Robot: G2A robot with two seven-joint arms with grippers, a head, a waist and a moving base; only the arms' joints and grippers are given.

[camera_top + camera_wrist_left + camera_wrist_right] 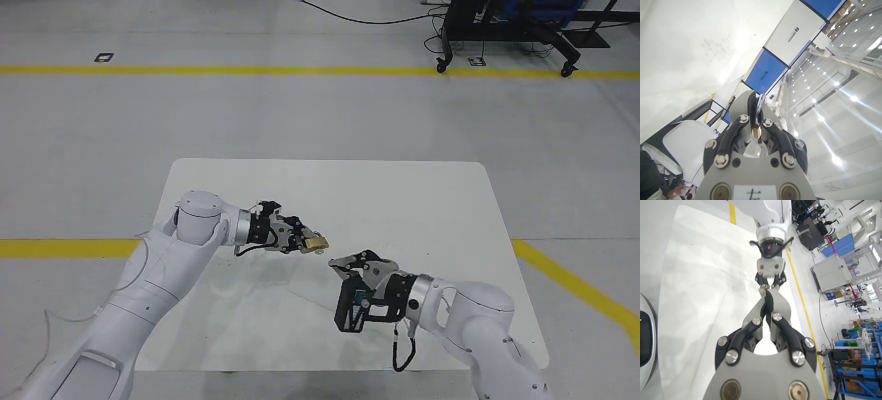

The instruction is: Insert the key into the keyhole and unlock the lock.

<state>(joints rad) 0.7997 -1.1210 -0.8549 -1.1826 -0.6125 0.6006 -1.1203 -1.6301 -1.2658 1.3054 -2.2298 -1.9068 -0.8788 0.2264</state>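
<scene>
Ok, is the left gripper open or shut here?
Shut on the padlock: in the left wrist view the left gripper clamps its silver shackle, the brass body showing between the fingers.

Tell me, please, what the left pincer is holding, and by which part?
The left pincer holds the brass padlock, its pads closed on the silver shackle; the brass body juts out beyond them.

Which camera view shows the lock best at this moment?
The left wrist view: the lock sits close, its silver shackle clamped in the left gripper. The top view shows it as a small brass block. The right wrist view shows at most a thin brass sliver that I cannot identify.
</scene>
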